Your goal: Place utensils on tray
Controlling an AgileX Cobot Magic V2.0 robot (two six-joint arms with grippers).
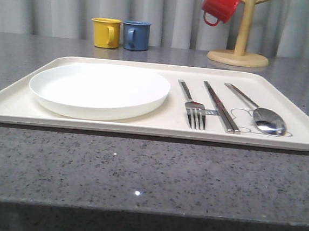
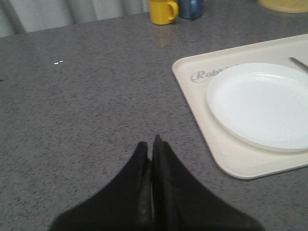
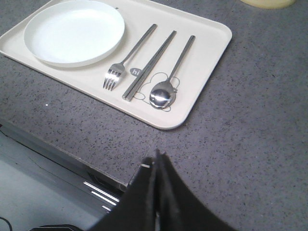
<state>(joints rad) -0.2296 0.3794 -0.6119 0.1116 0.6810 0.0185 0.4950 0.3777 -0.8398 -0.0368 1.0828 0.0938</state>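
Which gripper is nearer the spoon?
Right. The right gripper hovers shut over the counter just off the tray's corner by the spoon. The left gripper sits shut beyond the tray's plate end.

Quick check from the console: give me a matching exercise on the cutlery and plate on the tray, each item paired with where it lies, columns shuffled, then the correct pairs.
Items:
1. fork
2. chopsticks
3. spoon
4. plate

Places, as seen in the front view:
A. on the tray's left half
B. farthest right of the cutlery
C. between the other two pieces of cutlery
D. just right of the plate, tines toward the camera

Pairs: 1-D, 2-C, 3-B, 4-A
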